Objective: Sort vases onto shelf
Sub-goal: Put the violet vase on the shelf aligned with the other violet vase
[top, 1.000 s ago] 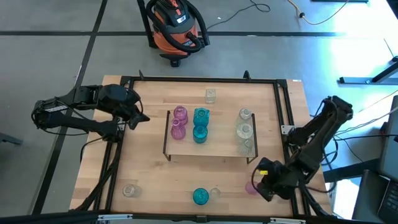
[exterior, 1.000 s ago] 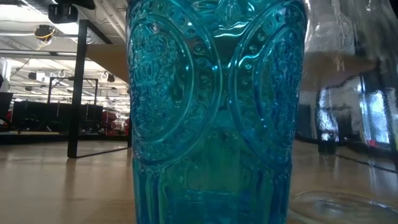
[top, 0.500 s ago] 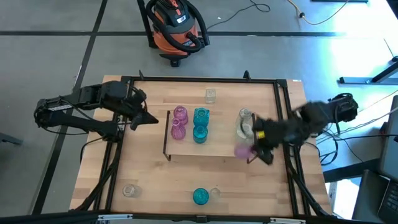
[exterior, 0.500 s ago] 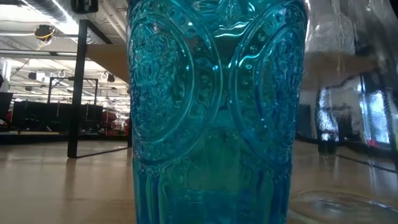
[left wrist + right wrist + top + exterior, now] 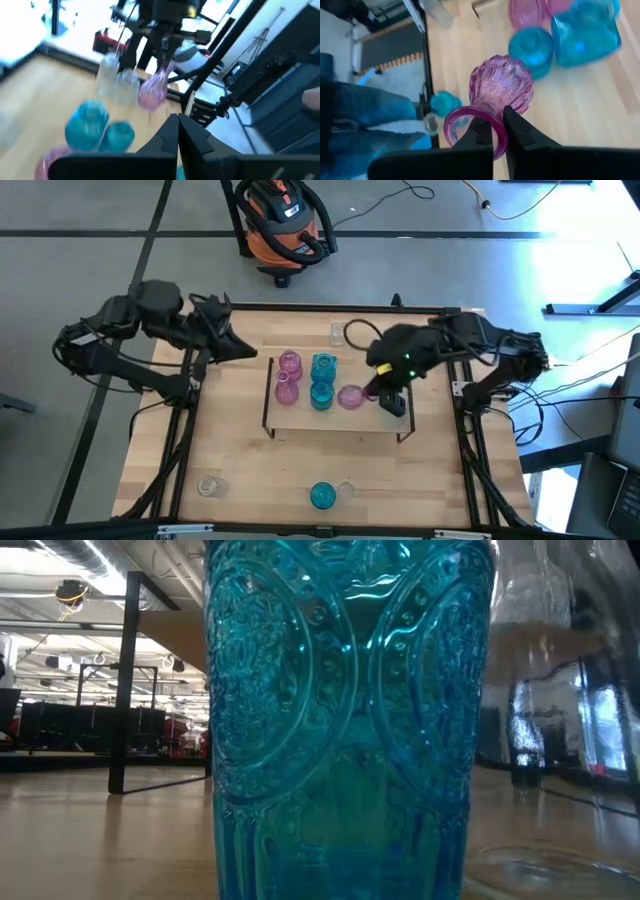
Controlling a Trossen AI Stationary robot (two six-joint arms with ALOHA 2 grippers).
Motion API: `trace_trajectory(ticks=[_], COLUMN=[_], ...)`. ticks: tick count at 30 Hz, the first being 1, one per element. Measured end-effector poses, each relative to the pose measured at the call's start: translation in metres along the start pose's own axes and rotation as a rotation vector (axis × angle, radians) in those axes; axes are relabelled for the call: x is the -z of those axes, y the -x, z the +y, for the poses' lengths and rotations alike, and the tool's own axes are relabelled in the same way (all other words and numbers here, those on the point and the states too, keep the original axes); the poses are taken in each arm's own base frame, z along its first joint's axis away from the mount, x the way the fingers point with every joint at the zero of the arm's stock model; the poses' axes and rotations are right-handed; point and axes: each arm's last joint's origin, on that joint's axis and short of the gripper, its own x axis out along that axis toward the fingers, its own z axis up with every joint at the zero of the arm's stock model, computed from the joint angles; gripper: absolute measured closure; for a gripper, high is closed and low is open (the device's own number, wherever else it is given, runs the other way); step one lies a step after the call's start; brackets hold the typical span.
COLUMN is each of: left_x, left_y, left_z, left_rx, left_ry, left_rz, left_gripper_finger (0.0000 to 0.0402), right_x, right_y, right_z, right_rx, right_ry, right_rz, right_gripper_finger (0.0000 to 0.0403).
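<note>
Right gripper: the right gripper is above the middle of the shelf; its fingers are clamped on the rim of a pink vase, which hangs over the shelf top, just beside the teal pair.
Left gripper: the left gripper is closed with nothing in it, at the far-left part of the table, near the left end of the shelf (its two fingers press together in the left wrist view).
Vases on the shelf: two pink vases stand at the left end, two teal vases next to them; the right end is covered by the right arm.
Vases off the shelf: one clear vase stands on the table behind the shelf; at the front edge there is a clear one at the left, and a teal vase with a small clear one touching or almost touching it.
Surface: the table is light wood boards in a black frame.
Room: grey floor with dark lines; an orange and black vacuum cleaner stands behind the table, with cables on the floor.
Low view: the teal vase fills the middle of it, with embossed pattern; behind it is a dark post and a big hall with ceiling lights.
</note>
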Motion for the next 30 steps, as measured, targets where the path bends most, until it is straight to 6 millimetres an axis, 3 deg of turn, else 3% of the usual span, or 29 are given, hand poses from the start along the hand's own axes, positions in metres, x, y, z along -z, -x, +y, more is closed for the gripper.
trace_trajectory(ticks=[8, 11, 16, 23, 30], left_x=[-0.035, -0.047, -0.064, -0.075, -0.070], left_y=[-0.047, -0.061, -0.088, -0.115, -0.142], left_z=[-0.004, 0.002, 0.014, 0.016, 0.021], left_rx=[-0.014, -0.045, -0.098, -0.173, -0.171], left_ry=[-0.320, -0.395, -0.467, -0.573, -0.577], left_rz=[0.024, 0.014, 0.013, 0.004, 0.057], left_gripper_finger=[0.0400, 0.0381, 0.0304, 0.0178, 0.0116], right_x=[-0.034, -0.042, -0.050, -0.051, -0.056], right_y=[0.025, 0.039, 0.047, 0.048, 0.044], right_z=[-0.023, -0.030, -0.035, -0.037, -0.044], right_rx=[-0.012, -0.010, -0.015, 0.054, 0.090], right_ry=[-0.018, -0.035, -0.038, -0.053, -0.092], right_rz=[-0.211, -0.296, -0.379, -0.411, -0.426], right_gripper_finger=[0.0402, 0.0402, 0.0402, 0.0402, 0.0402])
